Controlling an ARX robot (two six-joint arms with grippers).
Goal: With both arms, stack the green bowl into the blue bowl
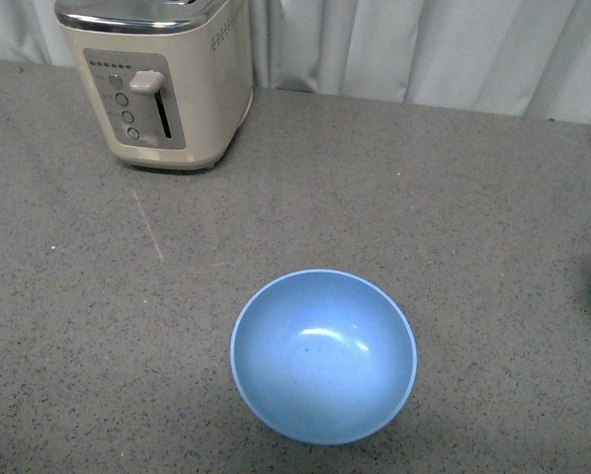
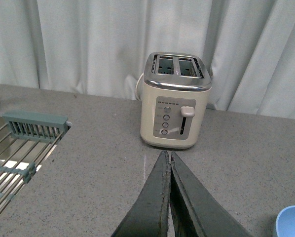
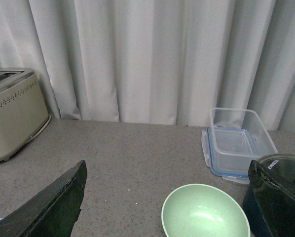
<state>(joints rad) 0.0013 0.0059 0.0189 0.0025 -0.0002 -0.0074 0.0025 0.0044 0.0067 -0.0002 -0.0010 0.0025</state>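
My right gripper [image 3: 167, 168] stands with its jaws wide and holds nothing. The green bowl [image 3: 205, 212] sits upright on the worktop [image 1: 424, 178] in line with the gap, and neither finger touches it. I judge that spread is set to clear the rim before a grasp. My left gripper [image 2: 169, 157] has its jaws pressed together, empty, aimed at the toaster [image 2: 176, 101] by the back edge (no job for it yet, as I read it). The blue bowl [image 1: 323, 355] rests upright and empty near the front edge, mouth up to receive. The green bowl lies well apart from it, toward the right edge, near a clear container [image 3: 239, 143]. Stacking is not yet begun.
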